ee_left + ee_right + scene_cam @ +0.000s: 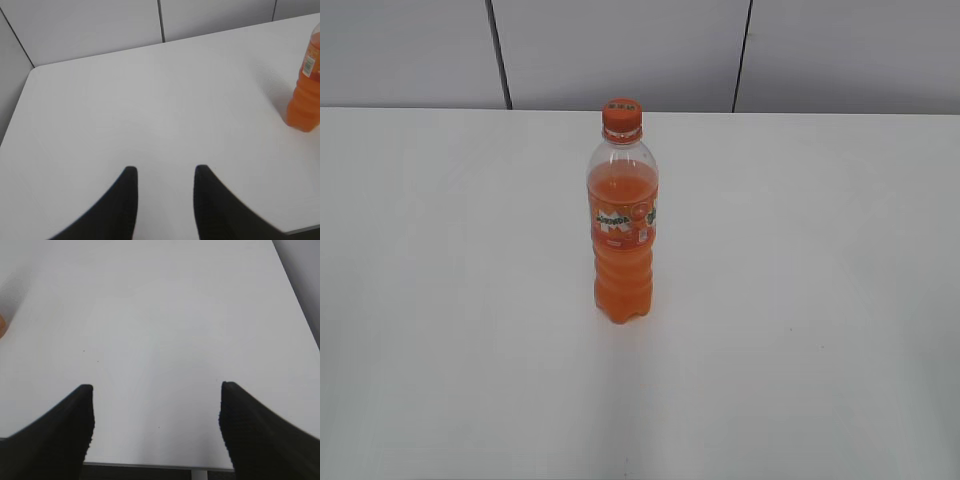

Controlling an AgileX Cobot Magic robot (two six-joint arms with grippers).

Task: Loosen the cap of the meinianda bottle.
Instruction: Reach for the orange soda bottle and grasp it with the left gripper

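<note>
The white table [800, 300] is filling most of the frame, with the meinianda bottle [622, 225] standing upright at centre and the cap [621, 117] sitting on its neck, seemingly screwed down. My right gripper [157, 410] is hanging wide open and empty near the table's edge, while my left gripper [166, 186] is holding nothing, jaws partly apart, with the bottle at the far right.

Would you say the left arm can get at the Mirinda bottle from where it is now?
Probably yes: in the left wrist view the left gripper stands open over bare table, and nothing lies between it and the bottle off to its right.
</note>
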